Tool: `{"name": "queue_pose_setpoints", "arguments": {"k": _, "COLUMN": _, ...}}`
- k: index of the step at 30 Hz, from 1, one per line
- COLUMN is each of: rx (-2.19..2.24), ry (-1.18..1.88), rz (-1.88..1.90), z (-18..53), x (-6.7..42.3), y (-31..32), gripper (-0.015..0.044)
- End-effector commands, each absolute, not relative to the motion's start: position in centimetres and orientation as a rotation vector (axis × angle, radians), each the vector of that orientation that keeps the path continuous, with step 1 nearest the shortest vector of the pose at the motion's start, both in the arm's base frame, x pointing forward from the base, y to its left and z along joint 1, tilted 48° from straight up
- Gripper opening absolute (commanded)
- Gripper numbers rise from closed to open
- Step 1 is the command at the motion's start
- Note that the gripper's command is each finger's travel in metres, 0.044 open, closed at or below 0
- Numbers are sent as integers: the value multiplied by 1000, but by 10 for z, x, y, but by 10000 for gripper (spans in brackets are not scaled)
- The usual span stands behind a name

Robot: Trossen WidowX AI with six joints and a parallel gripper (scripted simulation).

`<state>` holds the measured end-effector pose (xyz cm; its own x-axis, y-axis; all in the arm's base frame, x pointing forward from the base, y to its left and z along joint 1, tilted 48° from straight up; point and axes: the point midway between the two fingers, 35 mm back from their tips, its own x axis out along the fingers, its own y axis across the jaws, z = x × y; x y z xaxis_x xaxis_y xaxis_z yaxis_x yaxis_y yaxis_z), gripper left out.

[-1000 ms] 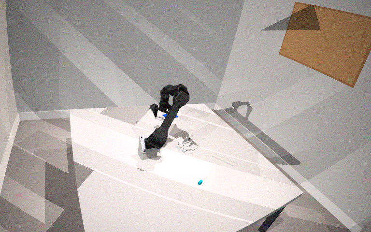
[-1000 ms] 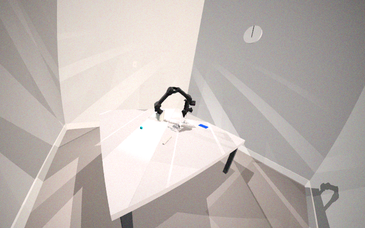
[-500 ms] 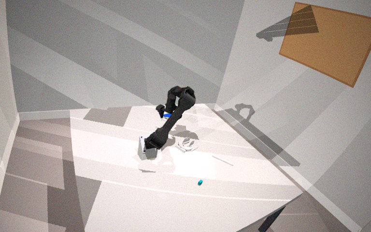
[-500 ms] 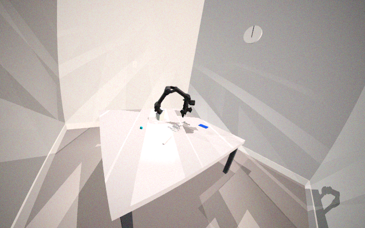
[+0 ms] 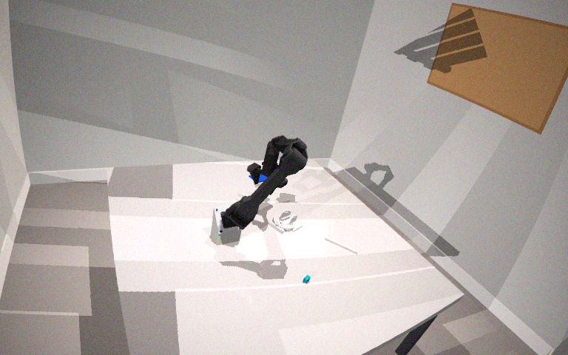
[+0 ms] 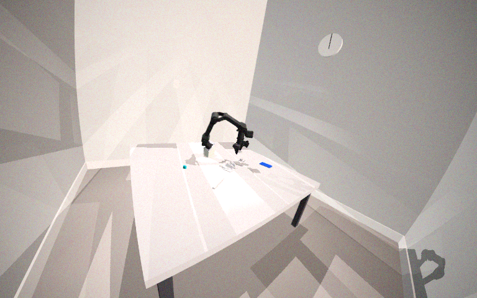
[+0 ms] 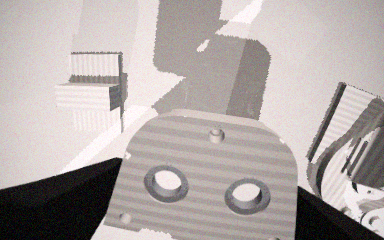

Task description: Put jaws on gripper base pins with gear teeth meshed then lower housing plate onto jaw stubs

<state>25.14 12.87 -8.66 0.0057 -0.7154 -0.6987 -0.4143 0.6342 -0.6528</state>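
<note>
My gripper (image 6: 236, 152) (image 7: 205, 181) is shut on the grey housing plate (image 7: 210, 160), which fills the lower middle of the wrist view between the black fingers. Its two round holes and a small peg face the camera. The plate hangs above the table. The pale gripper base (image 5: 286, 223) (image 6: 228, 166) stands on the table with the jaws on it, partly cut off at the right edge of the wrist view. The held plate is to one side of it, not over it. The gear teeth and the pins cannot be made out.
A ribbed pale bracket (image 7: 90, 95) stands left of the plate in the wrist view. A blue strip (image 5: 262, 178) (image 6: 266, 164), a thin white rod (image 5: 341, 245) (image 6: 218, 183) and a small teal block (image 5: 306, 279) (image 6: 184, 166) lie on the table.
</note>
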Motion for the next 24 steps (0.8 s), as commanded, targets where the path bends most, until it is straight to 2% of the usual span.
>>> {"name": "queue_pose_setpoints", "arguments": {"k": 1, "rx": -948, "ry": 1613, "rz": -307, "z": -77, "x": 254, "y": 122, "gripper": 351}}
{"name": "queue_pose_setpoints", "arguments": {"k": 24, "rx": -900, "ry": 1589, "rz": -374, "z": -25, "x": 263, "y": 67, "gripper": 351}}
